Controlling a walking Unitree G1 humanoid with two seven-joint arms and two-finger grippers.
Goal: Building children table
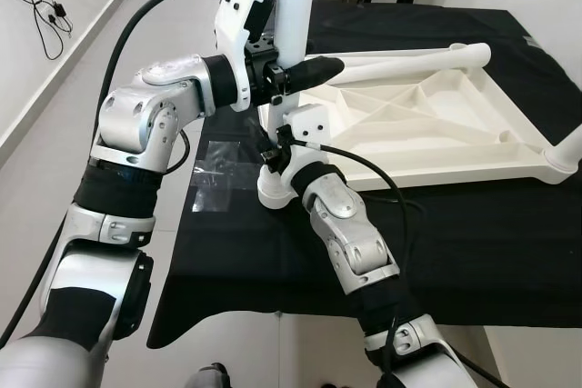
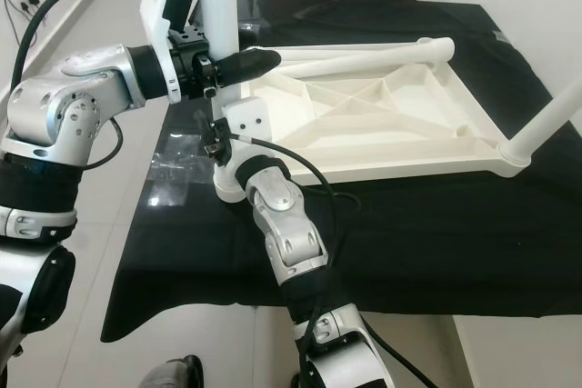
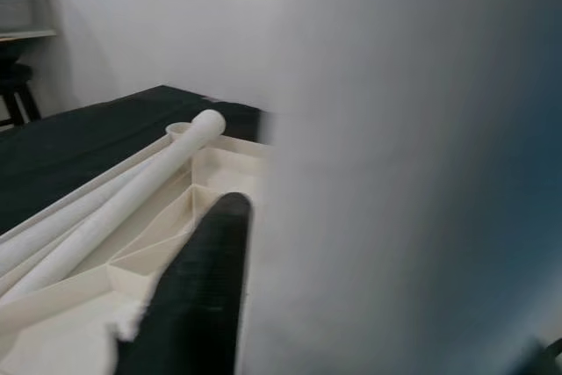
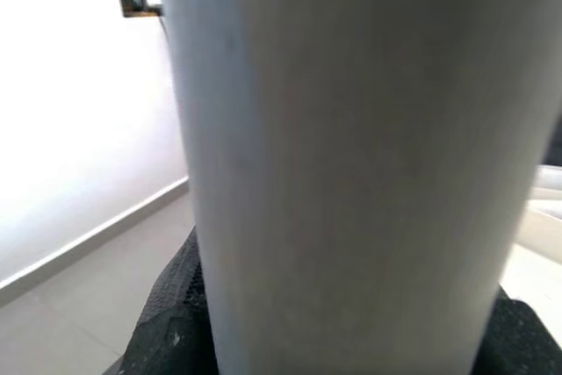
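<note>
Both end effectors, right [image 2: 218,147] and left [image 1: 305,70], clamp the upright table leg [image 1: 296,6].

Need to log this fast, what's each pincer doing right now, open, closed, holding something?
Left pincer: closed on the upright white table leg, high up.
Right pincer: closed on the same table leg, low near its socket in the upturned tabletop.

left claw [image 1: 305,74]: raised, fingers clamped, arm bent across | right claw [image 1: 270,154]: lower, fingers clamped, forearm angled up
</note>
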